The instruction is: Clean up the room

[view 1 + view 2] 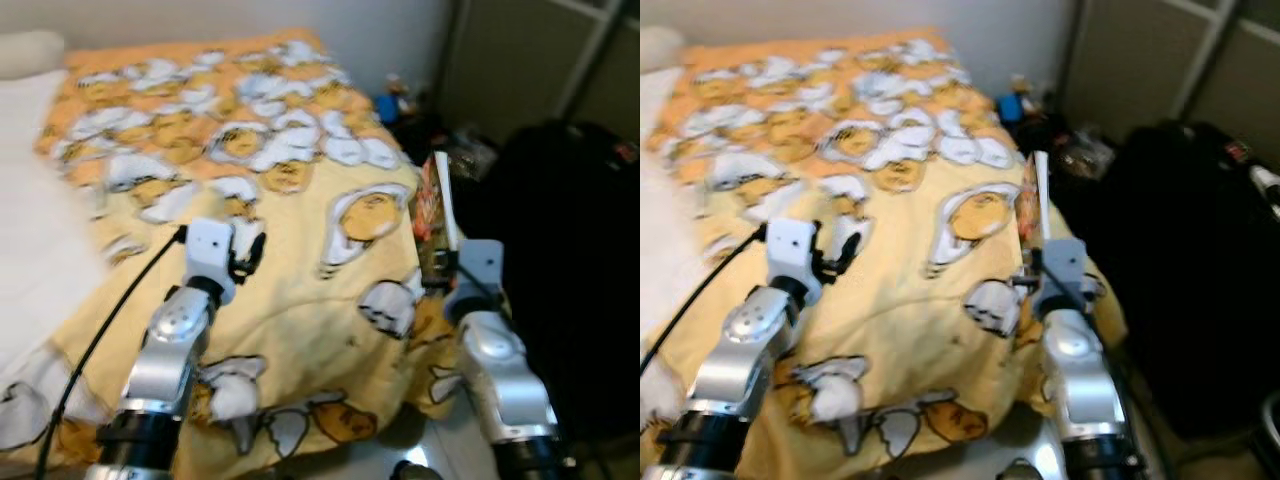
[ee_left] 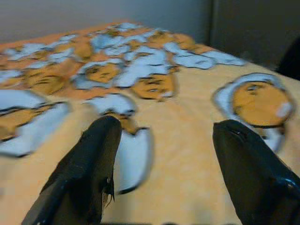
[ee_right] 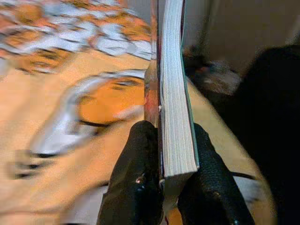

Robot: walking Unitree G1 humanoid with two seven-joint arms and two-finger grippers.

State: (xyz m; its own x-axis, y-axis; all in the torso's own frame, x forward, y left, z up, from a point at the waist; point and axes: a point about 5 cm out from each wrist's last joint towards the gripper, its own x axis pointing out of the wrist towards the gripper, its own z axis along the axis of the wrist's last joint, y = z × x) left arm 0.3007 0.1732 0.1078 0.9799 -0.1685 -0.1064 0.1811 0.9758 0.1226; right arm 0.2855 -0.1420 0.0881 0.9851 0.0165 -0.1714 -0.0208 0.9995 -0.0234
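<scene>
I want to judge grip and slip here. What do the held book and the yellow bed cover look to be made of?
The thin book with white page edges, clamped upright in the right claw, looks like paper: a dense matte page block under a glossier printed cover. The yellow egg-patterned bed cover looks like soft woven fabric, matte, wrinkling and draping over the bed's edge. The left claw hovers open above it.
</scene>
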